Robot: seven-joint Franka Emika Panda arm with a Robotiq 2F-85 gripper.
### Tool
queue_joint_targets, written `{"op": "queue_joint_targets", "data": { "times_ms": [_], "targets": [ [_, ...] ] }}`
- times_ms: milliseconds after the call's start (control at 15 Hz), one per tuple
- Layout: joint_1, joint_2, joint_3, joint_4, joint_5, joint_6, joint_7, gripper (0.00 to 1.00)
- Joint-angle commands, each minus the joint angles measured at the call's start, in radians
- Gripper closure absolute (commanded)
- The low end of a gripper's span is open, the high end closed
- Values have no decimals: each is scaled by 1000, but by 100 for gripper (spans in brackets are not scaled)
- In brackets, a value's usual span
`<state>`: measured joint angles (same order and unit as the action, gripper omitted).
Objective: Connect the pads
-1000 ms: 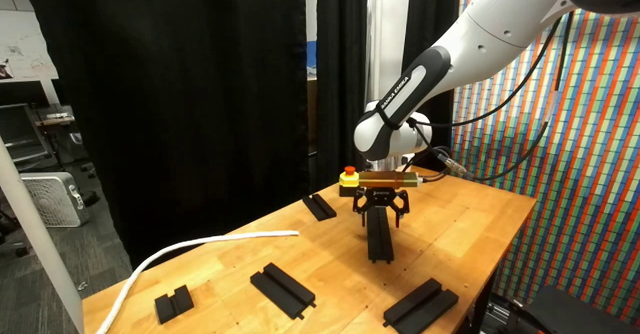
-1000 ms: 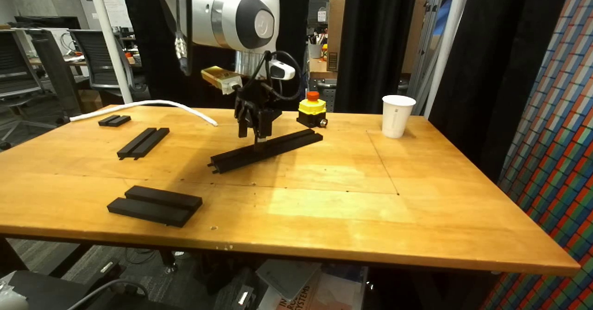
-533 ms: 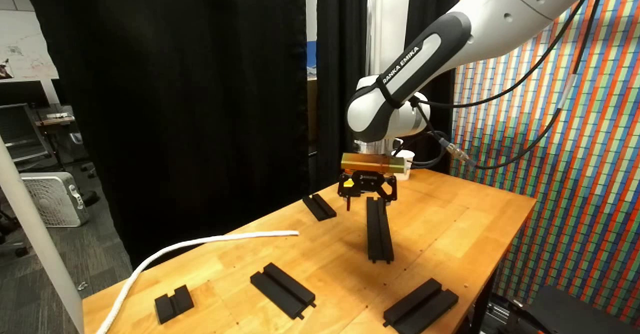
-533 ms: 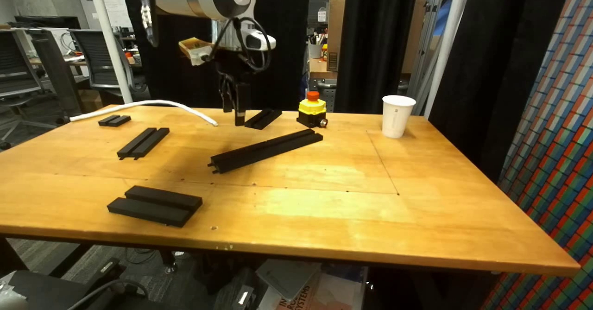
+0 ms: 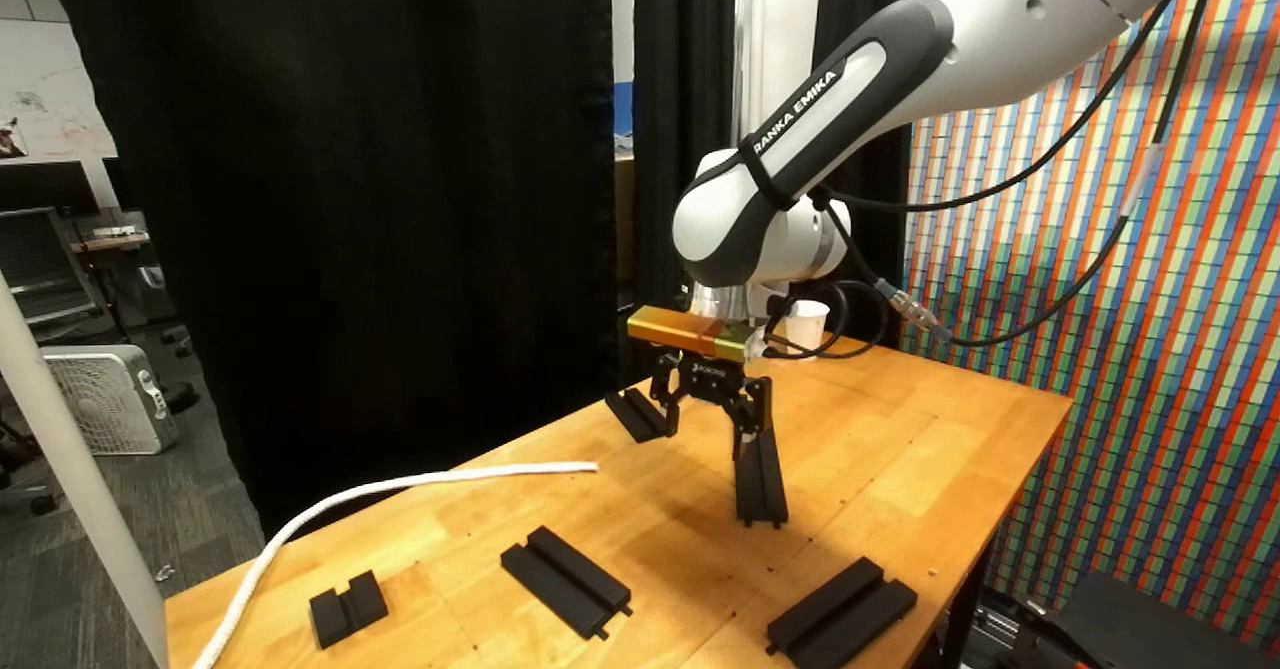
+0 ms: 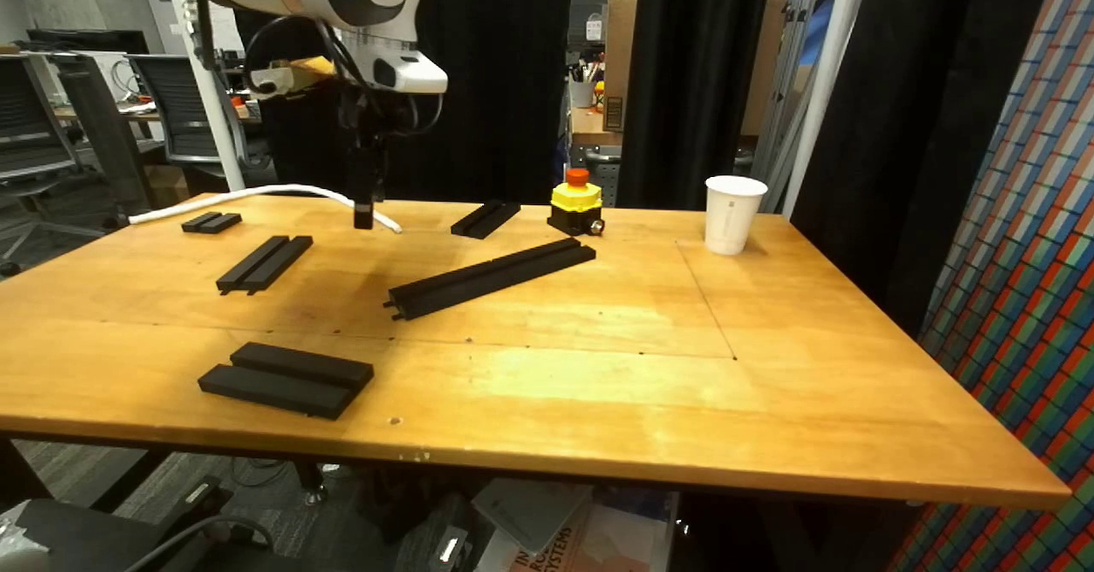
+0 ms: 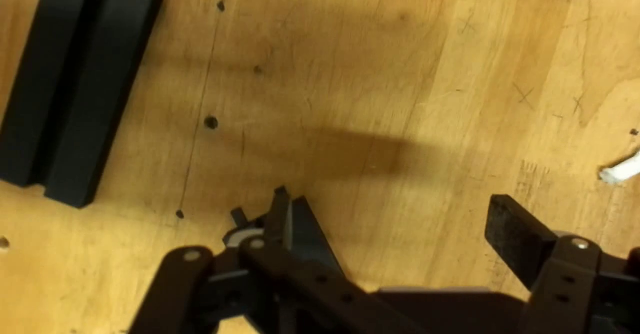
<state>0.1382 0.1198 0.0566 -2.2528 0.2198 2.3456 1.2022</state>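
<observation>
Leaving the long matte-black bar [image 6: 493, 278], the black jointed gripper [image 5: 704, 442] is swinging wide-fingered; it has risen clear of that bar.

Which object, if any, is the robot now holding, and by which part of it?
Nothing is held. The hand is open and hovers above the table, where the black pads in view rest ungripped.

A white arm [image 5: 990, 54] with charcoal trim [image 5: 922, 27], "EMIKA" lettering [image 5: 814, 95] and black cables [image 5: 910, 208] ends in a black hand [image 5: 704, 441].
</observation>
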Motion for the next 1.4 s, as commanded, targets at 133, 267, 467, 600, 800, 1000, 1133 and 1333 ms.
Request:
{"op": "queue_joint_targets", "data": {
  "times_ms": [133, 267, 467, 600, 800, 1000, 1133, 1333],
  "targets": [
    [23, -40, 19, -69, 10, 32, 333, 0],
    [25, -65, 26, -115, 1, 53, 385, 0],
    [40, -120, 47, -208, -56, 145, 387, 0],
    [41, -165, 59, -278, -81, 198, 372, 0],
    [37, -242, 83, -379, -83, 246, 342, 0],
    [37, -318, 109, -468, -61, 264, 331, 0],
    [39, -355, 114, -512, -30, 269, 299, 0],
    [40, -353, 105, -501, 40, 244, 244, 0]
  ]
}}
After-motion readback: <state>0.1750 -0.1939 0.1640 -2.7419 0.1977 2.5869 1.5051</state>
